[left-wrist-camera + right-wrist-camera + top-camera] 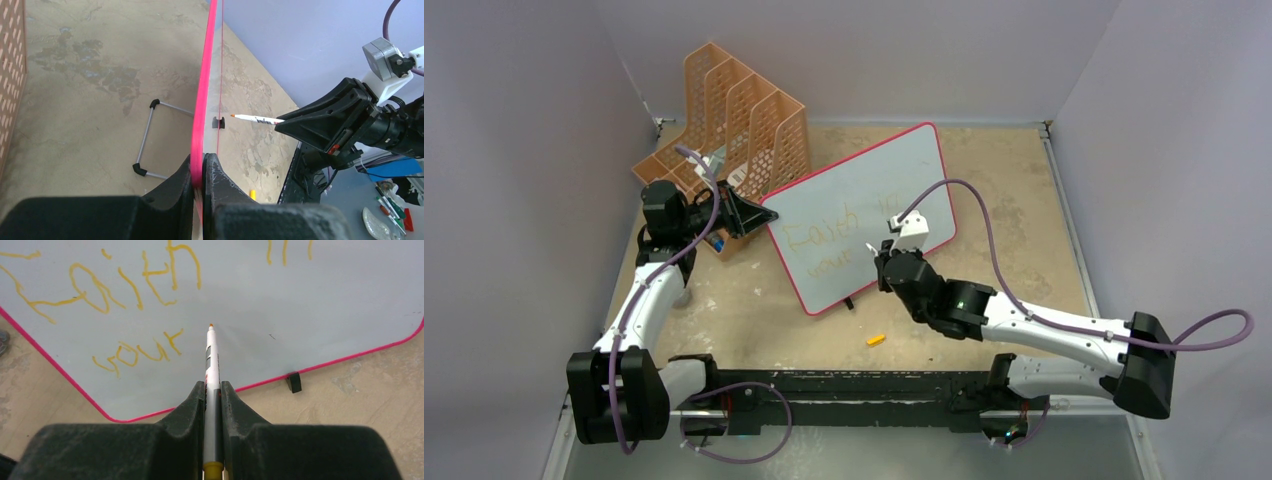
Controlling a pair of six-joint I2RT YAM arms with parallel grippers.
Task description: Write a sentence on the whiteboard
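**Item list, all placed w.r.t. the whiteboard**

1. Whiteboard [879, 165]: pale face, red-pink frame, rounded corners. Stands tilted back on worktop [1014, 210], writing face twd. the arms. Black foot [294, 382] under its lower edge; wire stand [145, 146] behind it.
2. Sentence [829, 240]: thin yellow-orange strokes on whiteboard's left and middle, 2 lines. Upper reads approx. "Faith in"; lower reads "your" and ends there.
3. Left tool [202, 172]: at whiteboard's left edge, one finger each side of the frame, pressed together on it, i.e. clamped on whiteboard.
4. Right tool [213, 390]: in front of whiteboard's face, lower middle. Fingers clamped on marker [212, 352], barrel betw. them.
5. Marker: white barrel, orange tip, yellow rear end. Points at whiteboard, tip just right of "your". In left wrist view tip seems just off the face; contact can't be told.
6. Rack [739, 115]: orange, perforated, behind whiteboard's left end, near left tool.
7. Orange bit [876, 340]: small, lies on worktop in front of whiteboard's lower edge, apart from it.
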